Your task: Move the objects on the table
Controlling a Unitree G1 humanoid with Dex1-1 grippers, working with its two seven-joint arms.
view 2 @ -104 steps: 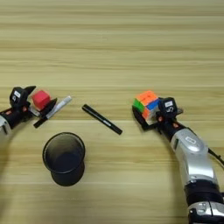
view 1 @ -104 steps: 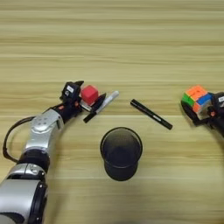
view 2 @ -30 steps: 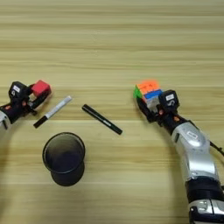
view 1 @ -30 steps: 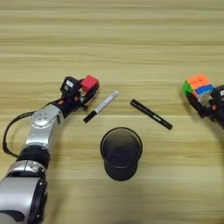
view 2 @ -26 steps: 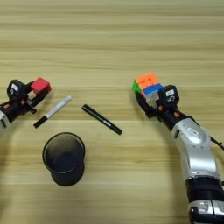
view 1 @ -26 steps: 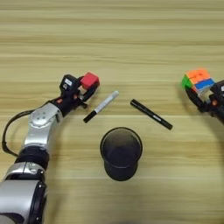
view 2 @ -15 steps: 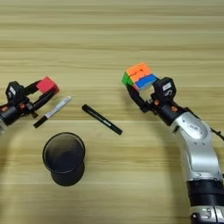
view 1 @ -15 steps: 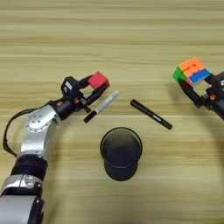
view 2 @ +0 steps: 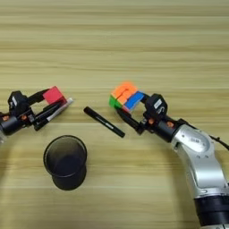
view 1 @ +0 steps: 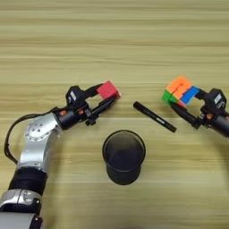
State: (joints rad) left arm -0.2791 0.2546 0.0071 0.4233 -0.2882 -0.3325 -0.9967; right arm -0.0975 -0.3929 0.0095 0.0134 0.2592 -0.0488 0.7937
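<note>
The left gripper (view 1: 106, 95) reaches in from the left side of the counter (view 1: 114, 40), with its two black fingers (view 1: 103, 106) clamped on the small red cube (view 1: 108, 90). One finger lies above the cube and one below it. The cube sits at the finger ends, roughly level with the near end of the black marker (view 1: 154, 116).

The white black-capped marker (view 2: 57, 111) lies on the counter directly under the left gripper's lower finger. Only its pale barrel shows in the right eye view; whether the finger touches it cannot be determined.

The right gripper (view 2: 125, 107) reaches in from the right side. Its fingers are clamped on the multicoloured puzzle cube (view 2: 125, 97), which shows orange, green and blue faces and is tilted on one corner. One finger runs beneath the cube toward the black marker.

The black marker lies flat on the counter between the two grippers, running diagonally from upper left to lower right, apart from both cubes.

The black mesh cup (view 1: 123, 156) stands upright nearer the robot, below the black marker, with its opening facing up. It is apart from both grippers.
</note>
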